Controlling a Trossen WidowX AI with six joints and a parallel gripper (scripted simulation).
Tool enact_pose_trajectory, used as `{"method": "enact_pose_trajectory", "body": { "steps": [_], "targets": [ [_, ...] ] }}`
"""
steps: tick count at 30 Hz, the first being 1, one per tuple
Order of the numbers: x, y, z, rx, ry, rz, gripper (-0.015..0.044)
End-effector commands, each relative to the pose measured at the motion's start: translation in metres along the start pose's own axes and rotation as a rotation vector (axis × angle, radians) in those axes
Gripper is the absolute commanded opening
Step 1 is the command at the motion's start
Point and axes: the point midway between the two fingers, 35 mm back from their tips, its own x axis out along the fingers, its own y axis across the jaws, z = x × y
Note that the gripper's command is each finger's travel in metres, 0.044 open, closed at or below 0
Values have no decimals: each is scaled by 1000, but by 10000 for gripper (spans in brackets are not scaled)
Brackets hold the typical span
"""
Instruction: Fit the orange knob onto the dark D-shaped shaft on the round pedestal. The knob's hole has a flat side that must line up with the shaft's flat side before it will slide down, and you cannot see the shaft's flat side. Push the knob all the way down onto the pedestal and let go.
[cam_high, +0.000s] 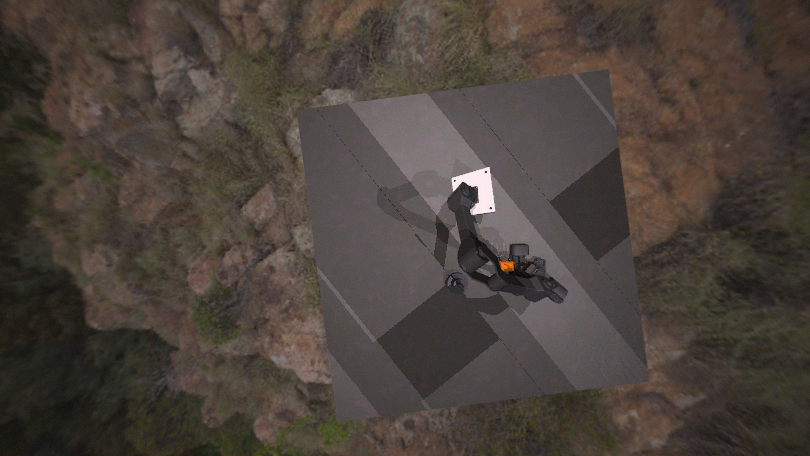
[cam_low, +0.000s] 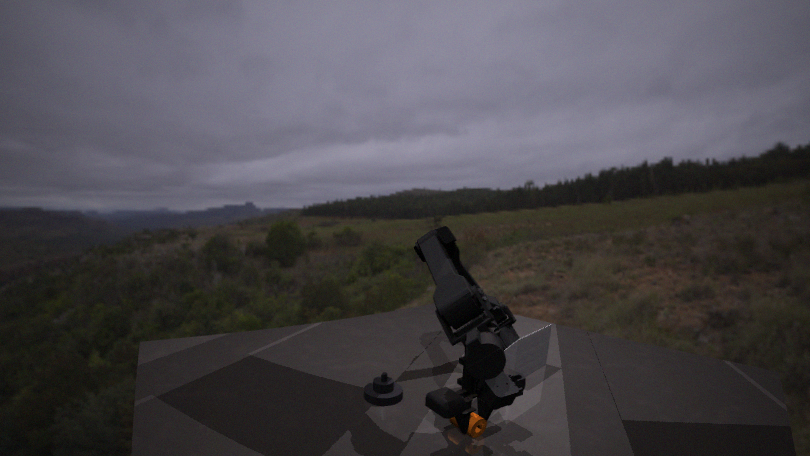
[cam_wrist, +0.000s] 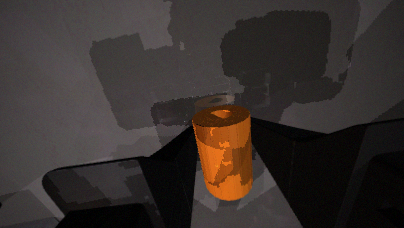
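The orange knob (cam_high: 506, 265) (cam_low: 471, 420) (cam_wrist: 227, 160) lies on its side low at the table. One end face, with its hole, points toward the exterior camera and shows at the top in the wrist view. My gripper (cam_high: 507, 264) (cam_low: 468, 423) (cam_wrist: 220, 126) is shut on the knob, with a black finger against each side of it. The dark round pedestal (cam_high: 463, 283) (cam_low: 383, 396) stands upright and apart from the gripper, to its left in the top and exterior views. Its short shaft (cam_low: 384, 376) points up. The shaft's flat side cannot be made out.
A white plate (cam_high: 484, 195) (cam_low: 535, 346) with small dark holes is by the arm's base. The patterned table (cam_high: 362, 226) (cam_low: 294, 345) has dark patches, stripes and the arm's shadows. The arm bends over the table between the base and the knob, right of the pedestal.
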Motion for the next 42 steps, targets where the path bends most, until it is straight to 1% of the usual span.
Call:
{"method": "enact_pose_trajectory", "body": {
  "steps": [1,5,17,42],
  "targets": [
    [0,0,0,-6,3,-3,181],
    [-1,0,-2,-2,-29,0,181],
    [-9,0,-11,-1,-225,3,181],
    [-16,0,-33,-3,-576,5,181]
  ]
}}
